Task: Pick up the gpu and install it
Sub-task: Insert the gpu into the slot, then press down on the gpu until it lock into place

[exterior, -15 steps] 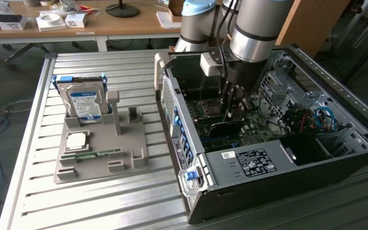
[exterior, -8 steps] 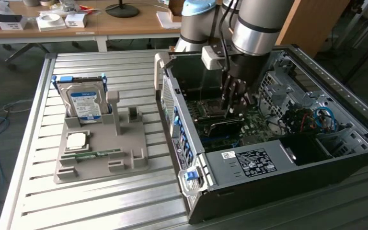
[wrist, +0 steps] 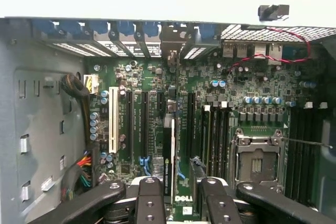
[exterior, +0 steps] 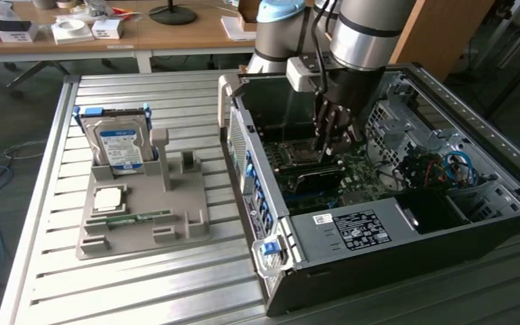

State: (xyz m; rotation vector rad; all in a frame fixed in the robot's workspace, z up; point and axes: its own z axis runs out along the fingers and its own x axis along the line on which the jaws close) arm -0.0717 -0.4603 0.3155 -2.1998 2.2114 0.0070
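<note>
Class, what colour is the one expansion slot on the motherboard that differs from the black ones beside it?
White. The expansion slot shows best in the wrist view, standing beside black slots on the green motherboard.

A silver hard drive (exterior: 118, 147) stands upright in a grey holder (exterior: 143, 213) on the slatted metal bench (exterior: 143, 291). A processor chip (exterior: 108, 198) and a green memory stick (exterior: 133, 218) lie on that holder, left of the open computer case (exterior: 378, 237).

The exterior view looks down at an angle from a raised spot, taking in the table (exterior: 152, 284) and the open computer case (exterior: 405, 230). The wrist view looks close past the gripper (wrist: 176, 203) onto the motherboard (wrist: 210, 129) beneath it; both views share that motherboard.
</note>
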